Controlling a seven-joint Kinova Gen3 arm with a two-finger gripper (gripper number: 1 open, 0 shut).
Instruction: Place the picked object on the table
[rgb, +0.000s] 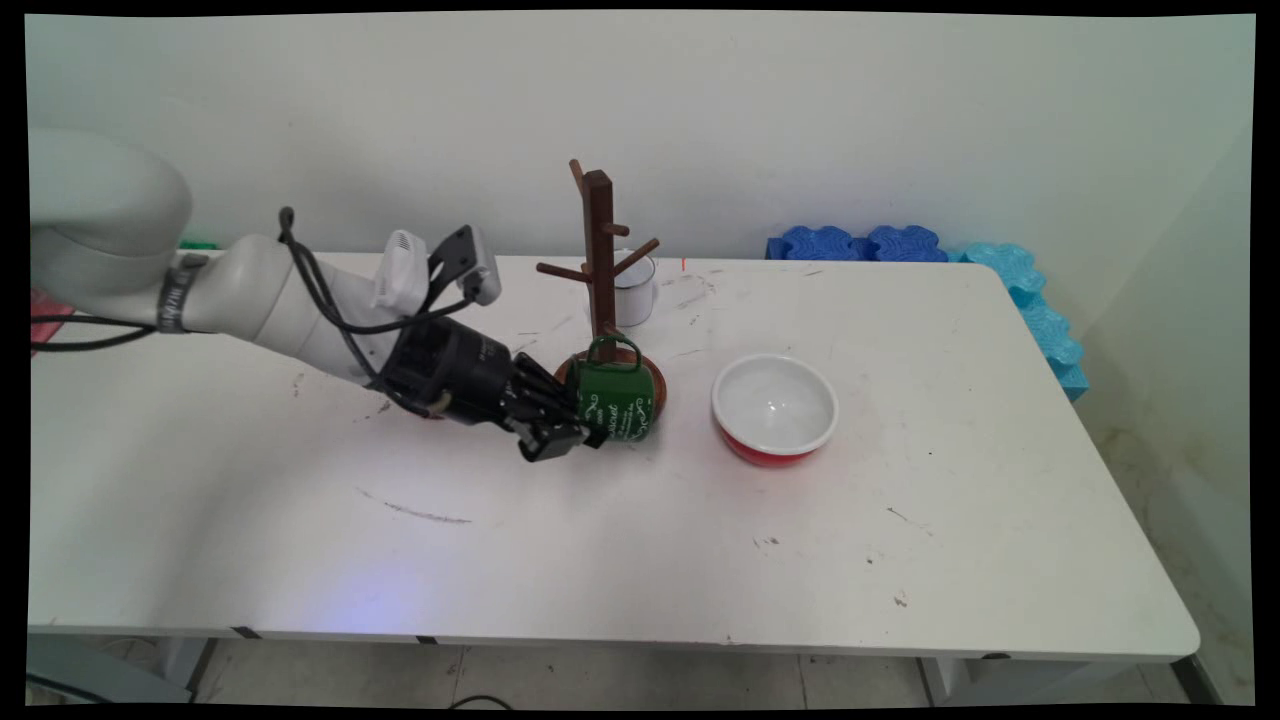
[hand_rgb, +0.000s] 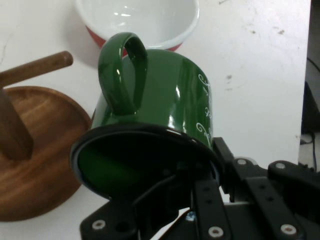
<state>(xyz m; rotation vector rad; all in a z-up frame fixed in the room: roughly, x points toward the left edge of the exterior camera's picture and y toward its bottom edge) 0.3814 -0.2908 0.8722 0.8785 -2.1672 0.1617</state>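
1. Arm (rgb: 290, 300) reaches in from the left, low over the table (rgb: 600, 560), with black cables (rgb: 320, 290) looped along it.
2. Gripper (rgb: 580, 430) points right and is clamped on the rim of the green mug (rgb: 615, 400); in the hand view one finger (hand_rgb: 205, 200) goes inside the mug's mouth and the other sits against its outer wall.
3. Mug (hand_rgb: 165, 100) lies on its side in that grip, mouth toward the hand, handle (hand_rgb: 122, 70) turned up, white lettering on its wall. From the main view it is in front of the mug tree's base; whether it touches the base or the table I cannot tell.
4. Mug tree (rgb: 598, 250) of dark wood stands upright just behind the mug, pegs bare, on a round wooden base (hand_rgb: 40, 155).
5. White cup (rgb: 635, 290) stands behind the tree, nearer the wall.
6. Bowl (rgb: 775, 408), red outside and white inside, sits upright to the right of the mug, close but apart.
7. Blue foam pieces (rgb: 960, 260) lie along the table's far right edge.
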